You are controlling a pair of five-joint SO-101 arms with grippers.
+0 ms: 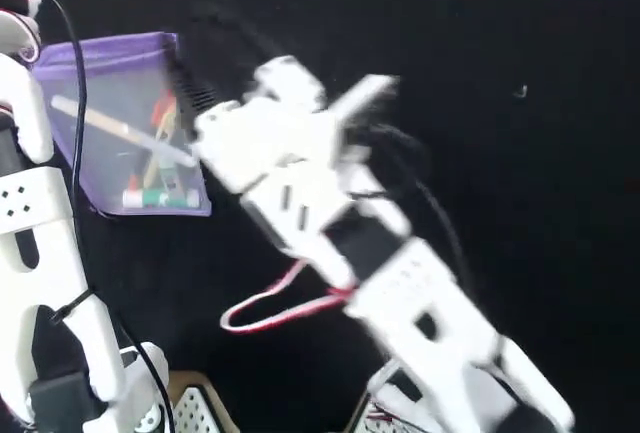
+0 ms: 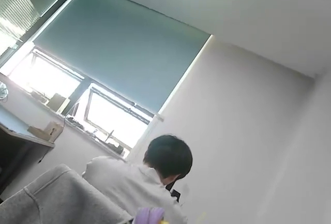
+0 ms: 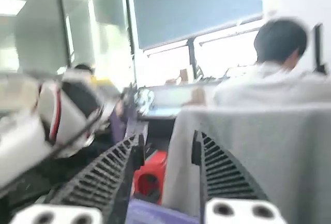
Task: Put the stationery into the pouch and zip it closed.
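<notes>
A clear pouch (image 1: 115, 123) with purple edges is held up over the back left of the black table. Inside it are several pieces of stationery: a long pale stick (image 1: 115, 128), an orange item (image 1: 163, 108) and a green-and-white marker (image 1: 158, 197). My right gripper (image 1: 190, 88) is at the pouch's right edge. In the right wrist view my right gripper (image 3: 165, 177) is open, its ridged black fingers (image 3: 111, 172) apart, with a purple strip of the pouch (image 3: 155, 214) low between them. My left arm (image 1: 35, 213) stands along the table's left edge beside the pouch.
A red-and-white cable loop (image 1: 270, 308) hangs from the right arm. Perforated arm bases (image 1: 200, 408) sit at the front edge. The table's right half is open room.
</notes>
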